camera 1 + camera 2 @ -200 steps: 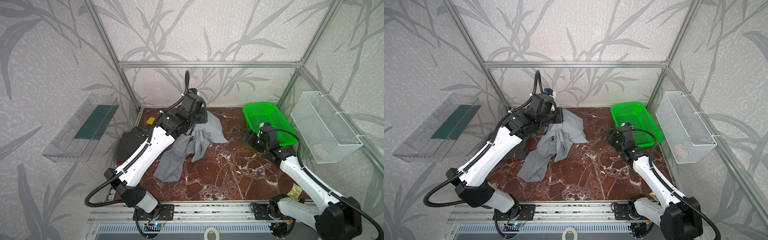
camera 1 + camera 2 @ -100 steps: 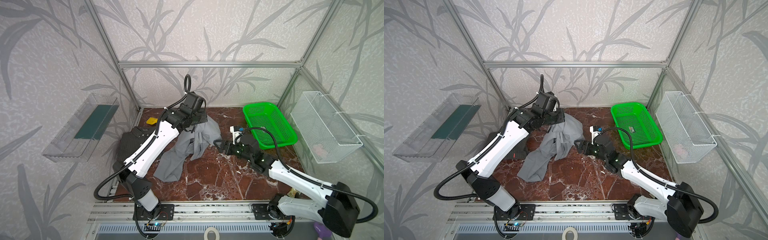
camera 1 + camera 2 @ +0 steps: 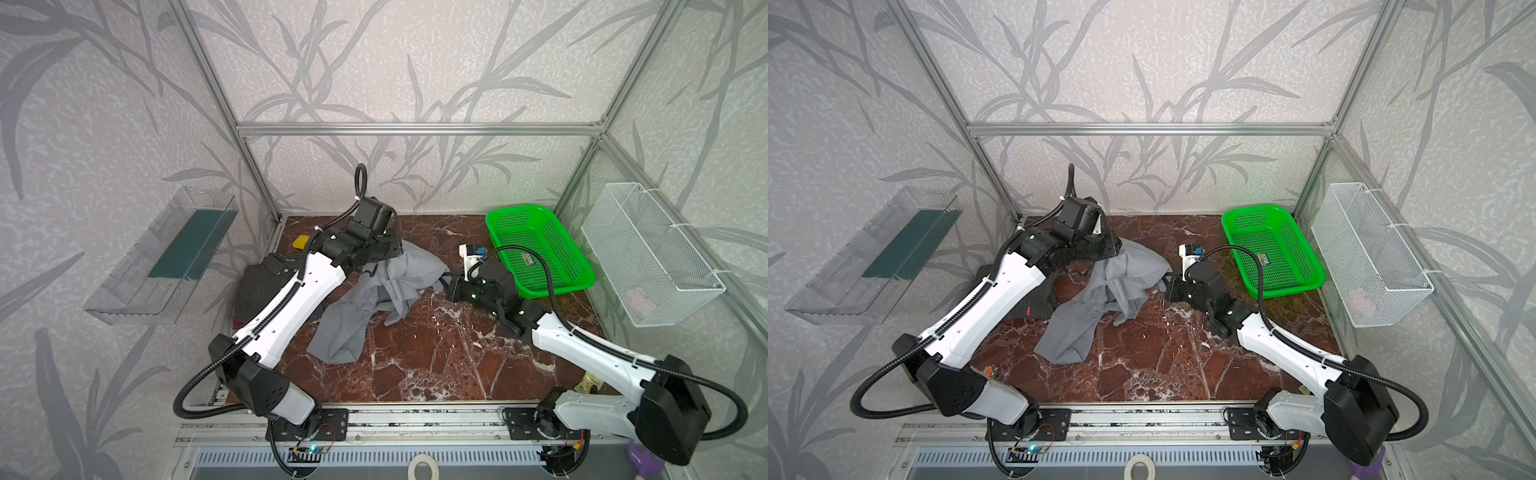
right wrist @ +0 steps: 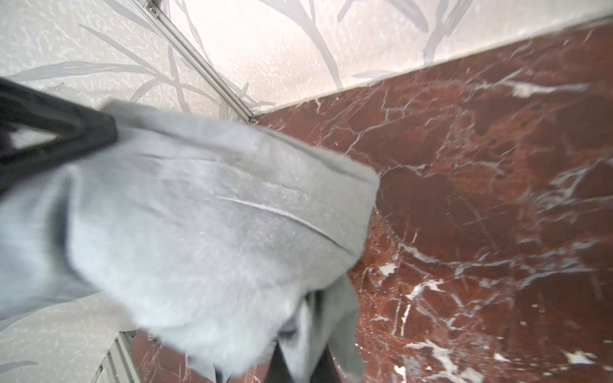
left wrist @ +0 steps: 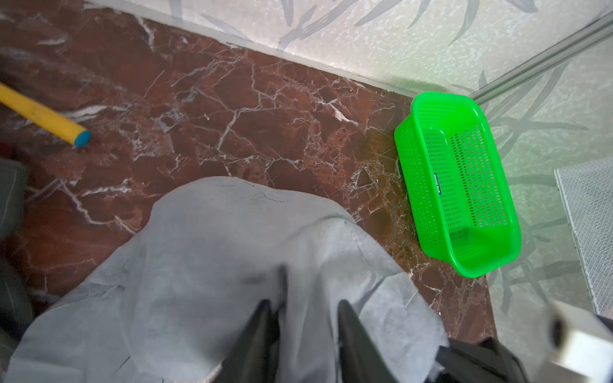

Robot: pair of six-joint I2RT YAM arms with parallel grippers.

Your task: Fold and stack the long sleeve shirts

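The light-grey shirt (image 3: pixel 374 291) (image 3: pixel 1100 299) lies crumpled mid-table, its upper part lifted between both grippers. My left gripper (image 3: pixel 395 251) (image 3: pixel 1115 249) (image 5: pixel 303 303) is at the shirt's back edge. Its jaws stand apart, with a fold of grey cloth (image 5: pixel 215 265) hanging loosely between them. My right gripper (image 3: pixel 446 284) (image 3: pixel 1167 286) (image 4: pixel 301 354) is shut on the shirt's right edge (image 4: pixel 215 215). The dark pinstriped shirt (image 3: pixel 259 286) (image 3: pixel 1034 305) lies at the left, partly under the left arm. A sliver of dark red garment (image 3: pixel 240 324) shows beneath it.
A green mesh basket (image 3: pixel 519 208) (image 3: pixel 1254 210) (image 5: pixel 441 96) stands at the back right. A white wire basket (image 3: pixel 648 257) hangs on the right wall and a clear tray (image 3: pixel 166 253) on the left wall. A yellow stick (image 5: pixel 39 114) lies near the back.
My right arm swung from beside the green basket to the grey shirt's right edge and closed on it. The left gripper's jaws have parted and it sits slightly lower.
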